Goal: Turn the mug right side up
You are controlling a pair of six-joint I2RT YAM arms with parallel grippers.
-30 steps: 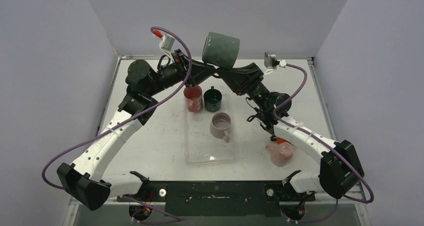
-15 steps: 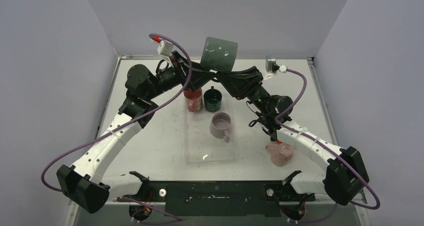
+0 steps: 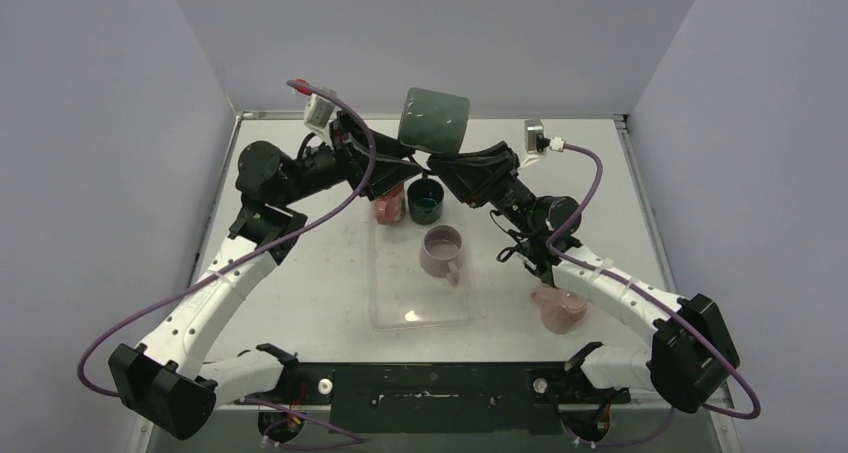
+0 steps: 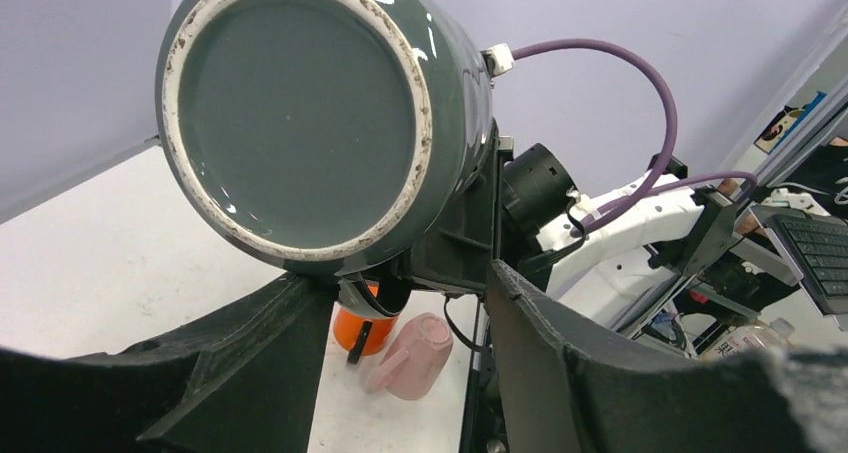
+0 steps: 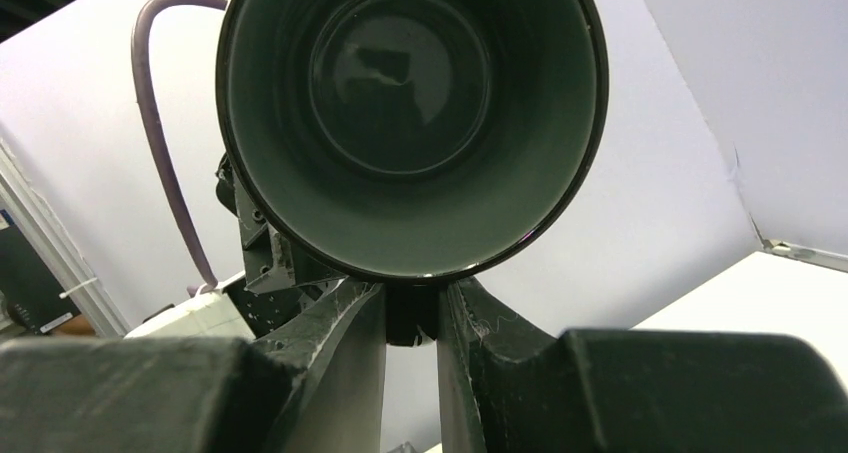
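A dark grey-green mug (image 3: 433,120) hangs in the air above the back of the table, lying on its side. My right gripper (image 3: 443,160) is shut on its handle from below. In the right wrist view the mug's open mouth (image 5: 410,123) faces the camera, and both fingers (image 5: 345,348) pinch the handle (image 5: 410,318). In the left wrist view I see the mug's unglazed-rimmed base (image 4: 300,113). My left gripper (image 4: 400,318) stands open just under it, its fingers spread either side of the handle (image 4: 368,295) and not gripping.
A clear tray (image 3: 420,308) in the middle holds a red mug (image 3: 386,198), a dark green mug (image 3: 426,201) and a mauve mug (image 3: 442,251), all upright. A pink mug (image 3: 560,308) stands upside down at the right, next to an orange cup (image 4: 368,328).
My left gripper has opened, let go of the grey-green mug and drawn back slightly. The right arm keeps hold and has lowered the mug slightly.
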